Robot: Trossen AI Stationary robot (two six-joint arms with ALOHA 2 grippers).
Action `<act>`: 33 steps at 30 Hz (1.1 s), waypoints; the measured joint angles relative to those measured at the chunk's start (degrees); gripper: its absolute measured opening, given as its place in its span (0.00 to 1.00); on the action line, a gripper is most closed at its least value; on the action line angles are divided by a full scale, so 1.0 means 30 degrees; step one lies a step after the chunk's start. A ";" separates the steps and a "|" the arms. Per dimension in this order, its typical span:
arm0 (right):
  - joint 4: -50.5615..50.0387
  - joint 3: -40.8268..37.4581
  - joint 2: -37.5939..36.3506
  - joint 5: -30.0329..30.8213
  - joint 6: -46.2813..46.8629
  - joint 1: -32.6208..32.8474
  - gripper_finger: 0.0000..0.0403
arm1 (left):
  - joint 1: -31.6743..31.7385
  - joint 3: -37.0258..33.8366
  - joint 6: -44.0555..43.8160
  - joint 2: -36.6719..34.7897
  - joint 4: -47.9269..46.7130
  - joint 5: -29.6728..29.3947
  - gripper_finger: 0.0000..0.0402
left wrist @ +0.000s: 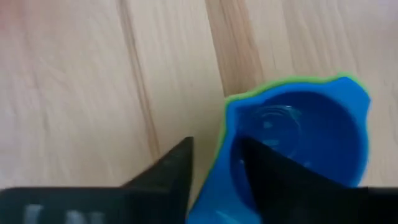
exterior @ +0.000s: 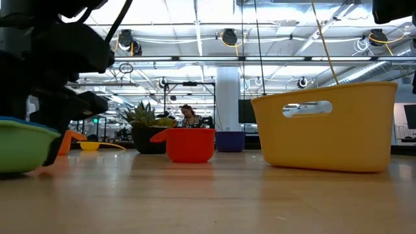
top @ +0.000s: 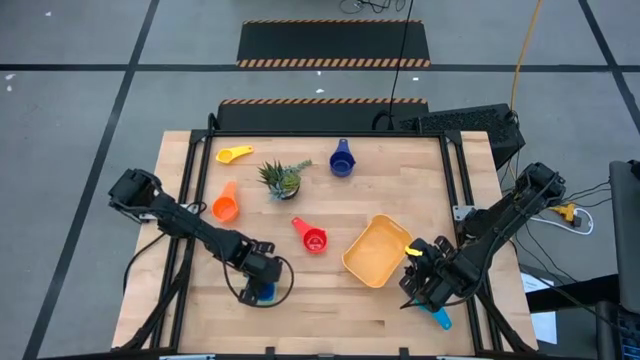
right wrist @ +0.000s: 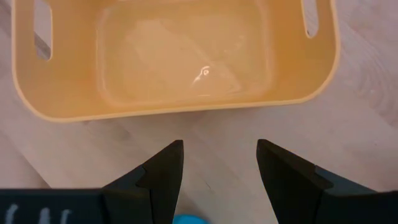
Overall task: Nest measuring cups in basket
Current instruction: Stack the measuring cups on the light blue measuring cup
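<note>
A blue measuring cup (left wrist: 298, 137) sits nested in the green cup (left wrist: 219, 134) near the table's near-left edge, and my left gripper (top: 258, 272) is on them. My right gripper (right wrist: 219, 163) hovers open by the near side of the orange-yellow basket (top: 378, 250), with the light blue cup (top: 440, 318) lying beside it on the table. The red cup (top: 313, 238), an orange cup (top: 225, 206), the yellow cup (top: 235, 155) and the dark blue cup (top: 342, 160) stand apart on the wood. My left gripper straddles the side wall (left wrist: 225, 155) of the nested blue and green cups, one finger (left wrist: 273, 177) inside the blue cup and one finger (left wrist: 174, 171) outside the green one. It comes slanting down from above. The cups stand upright on the table (exterior: 19, 146).
A small spiky potted plant (top: 282, 178) stands between the orange and dark blue cups. The basket (right wrist: 174, 62) lies slantwise right of centre. Bare wood stretches along the near edge between the two grippers, and the table's metal frame runs along both sides.
</note>
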 joint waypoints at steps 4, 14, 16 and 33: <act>-0.0091 0.0000 0.0000 -0.0004 -0.0003 0.0000 0.49 | 0.0282 0.0029 -0.0457 -0.0097 0.0070 -0.0053 0.07; -0.0422 0.0000 0.0000 0.0176 -0.0022 0.0000 0.49 | 0.0528 0.1495 0.0333 -0.0505 -0.0442 -0.3531 0.06; -0.0380 0.0000 0.0000 0.0662 -0.0015 0.0000 0.49 | 0.0569 0.2557 0.1023 -0.0559 -0.0678 -0.5133 0.06; 1.5340 0.0610 0.0007 1.9058 -2.0458 -0.0411 0.40 | 0.1194 0.9571 0.9101 -0.0562 0.7546 -1.8845 0.06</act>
